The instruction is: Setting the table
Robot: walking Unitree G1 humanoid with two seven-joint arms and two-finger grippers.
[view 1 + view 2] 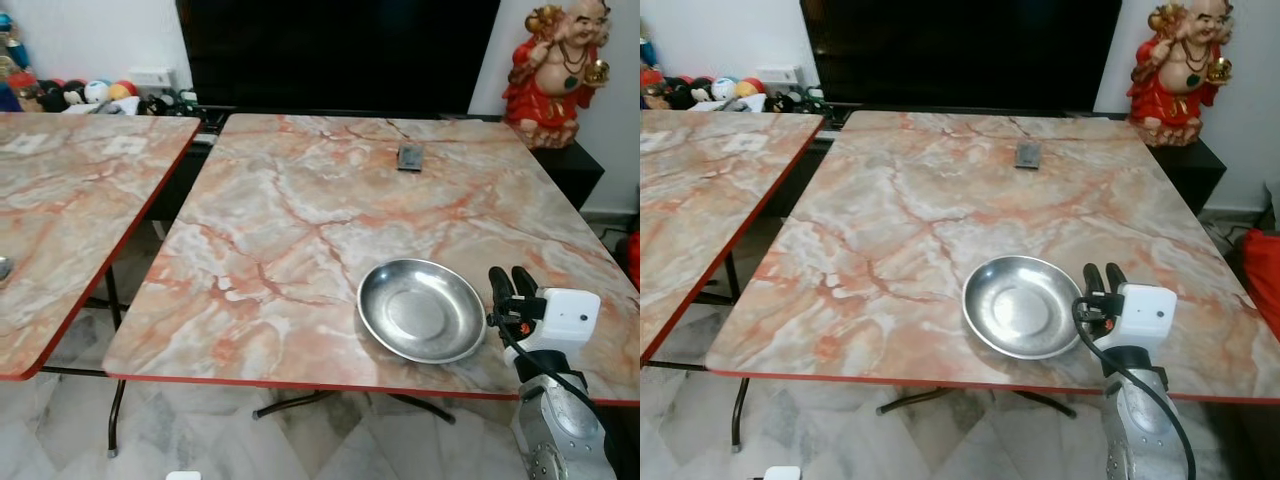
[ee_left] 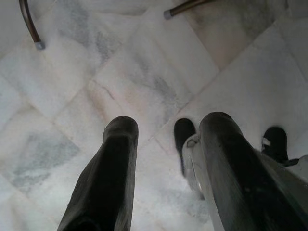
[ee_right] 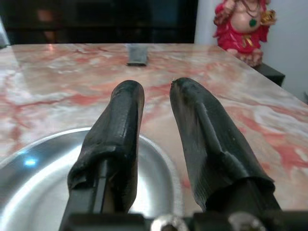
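You are looking at a round, shallow steel plate point(image 1: 422, 309) lying flat and upright on the marble-patterned table point(image 1: 300, 220). It is sitting at the near right of the tabletop, close to the red near edge. Its polished surface is catching light, its flat centre is showing bare, and its raised rim is showing all round.

A: Right arm status?
B: Silver right arm raised at table height, white wrist camera housing on top. Black two-fingered right gripper point(image 3: 156, 103) points forward, fingers parted by a narrow gap, nothing between them.
A: Left?
B: Left arm hangs low. Black two-fingered left gripper point(image 2: 166, 132) points down at the floor, fingers apart, empty.
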